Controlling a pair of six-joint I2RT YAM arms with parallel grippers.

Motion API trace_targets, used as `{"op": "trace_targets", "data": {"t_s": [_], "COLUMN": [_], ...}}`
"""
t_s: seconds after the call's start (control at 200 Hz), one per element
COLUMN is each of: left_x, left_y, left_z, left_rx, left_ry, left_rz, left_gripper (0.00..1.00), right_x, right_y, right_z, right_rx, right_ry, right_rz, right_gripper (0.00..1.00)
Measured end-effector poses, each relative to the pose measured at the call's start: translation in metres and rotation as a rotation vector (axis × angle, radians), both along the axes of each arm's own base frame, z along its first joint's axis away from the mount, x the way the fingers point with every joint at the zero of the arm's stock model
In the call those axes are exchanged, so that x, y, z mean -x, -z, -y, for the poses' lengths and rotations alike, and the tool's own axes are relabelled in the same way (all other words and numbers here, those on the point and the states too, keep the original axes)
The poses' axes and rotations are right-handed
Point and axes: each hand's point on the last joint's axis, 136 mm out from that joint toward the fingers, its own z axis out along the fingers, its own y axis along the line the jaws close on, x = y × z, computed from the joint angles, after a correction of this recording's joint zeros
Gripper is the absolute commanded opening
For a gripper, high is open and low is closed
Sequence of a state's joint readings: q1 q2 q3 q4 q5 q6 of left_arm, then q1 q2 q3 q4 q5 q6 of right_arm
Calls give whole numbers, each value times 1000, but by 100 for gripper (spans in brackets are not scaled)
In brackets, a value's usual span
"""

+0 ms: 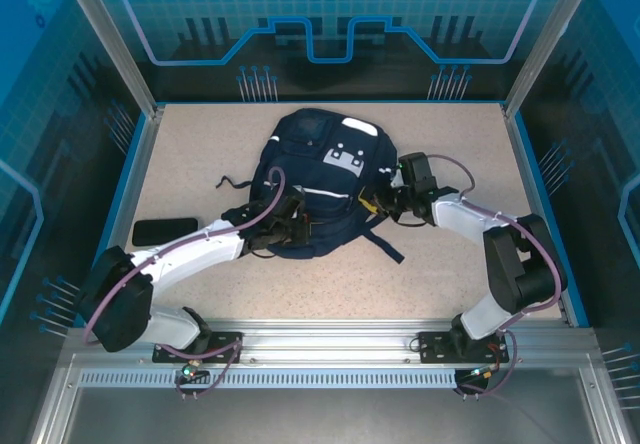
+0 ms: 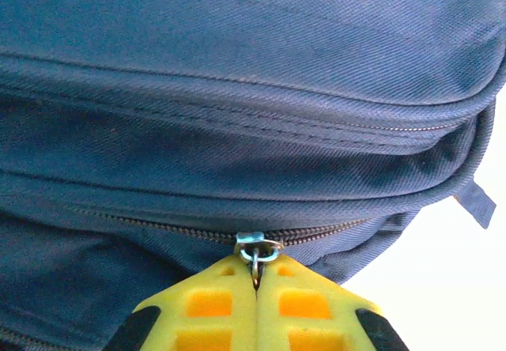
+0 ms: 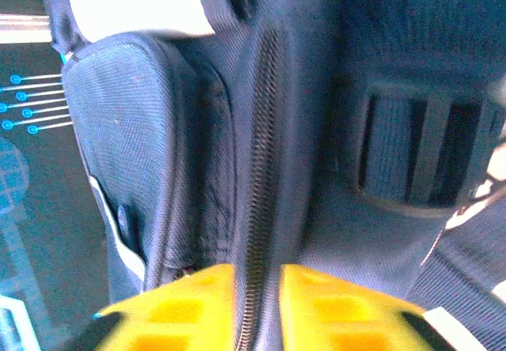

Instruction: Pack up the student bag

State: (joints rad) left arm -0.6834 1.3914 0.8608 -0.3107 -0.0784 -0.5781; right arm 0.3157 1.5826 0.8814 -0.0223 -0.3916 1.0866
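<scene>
Top external: the student bag point(image 1: 318, 179) lies flat at the centre of the speckled desk point(image 1: 200, 144), soft navy fabric, white stripes, handle end towards 12 o'clock. Its insides are hidden. A flat black slab point(image 1: 165, 231) sits out at 9 o'clock, well apart. The left hand point(image 1: 290, 224) is in at the bag's 7 o'clock edge, the right hand point(image 1: 378, 202) at its 3 o'clock side. Left wrist: the yellow fingers point(image 2: 209, 303) are pressed together, pinching the metal zip pull point(image 2: 257, 250) on a closed zip. Right wrist: ribbed yellow fingers straddle a line of zip teeth point(image 3: 257, 169). I cannot tell whether they grip it. A woven webbing strap point(image 3: 403, 161) is at 3 o'clock.
</scene>
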Motion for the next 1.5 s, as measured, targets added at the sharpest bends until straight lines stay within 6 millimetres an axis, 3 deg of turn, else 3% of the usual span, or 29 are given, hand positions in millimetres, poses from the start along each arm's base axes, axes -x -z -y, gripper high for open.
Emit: {"op": "trace_targets", "data": {"t_s": [0.055, 0.2, 0.405, 0.51, 0.615, 0.975, 1.126, 1.171, 1.356, 1.501], "left_x": [0, 6, 10, 13, 16, 17, 15, 15, 14, 20], "left_y": [4, 9, -10, -17, -17, -15, -14, -14, -12, -15], "left_z": [5, 37, 110, 140, 154, 156, 152, 150, 134, 104], "left_rx": [2, 11, 95, 131, 149, 147, 138, 131, 77, 32], "left_ry": [31, 145, 313, 377, 413, 420, 406, 397, 353, 308], "left_rz": [-4, -6, 52, 73, 71, 66, 72, 77, 90, 109], "left_gripper": [0, 0, 0, 0, 0, 0, 0, 0, 0, 0], "right_x": [-2, 14, 48, 60, 65, 66, 63, 63, 61, 56], "right_y": [-3, -22, -56, -57, -52, -23, -14, -9, -5, -6], "right_z": [6, 17, 40, 47, 46, 34, 33, 33, 32, 37], "right_rx": [7, 38, 52, 47, 23, -18, -21, -13, -5, 3], "right_ry": [9, 8, 59, 87, 99, 127, 145, 138, 128, 125], "right_rz": [15, 73, 144, 121, 74, -84, -119, -130, -139, -121], "right_gripper": [60, 76, 80, 80, 78, 54, 22, 17, 11, 10]}}
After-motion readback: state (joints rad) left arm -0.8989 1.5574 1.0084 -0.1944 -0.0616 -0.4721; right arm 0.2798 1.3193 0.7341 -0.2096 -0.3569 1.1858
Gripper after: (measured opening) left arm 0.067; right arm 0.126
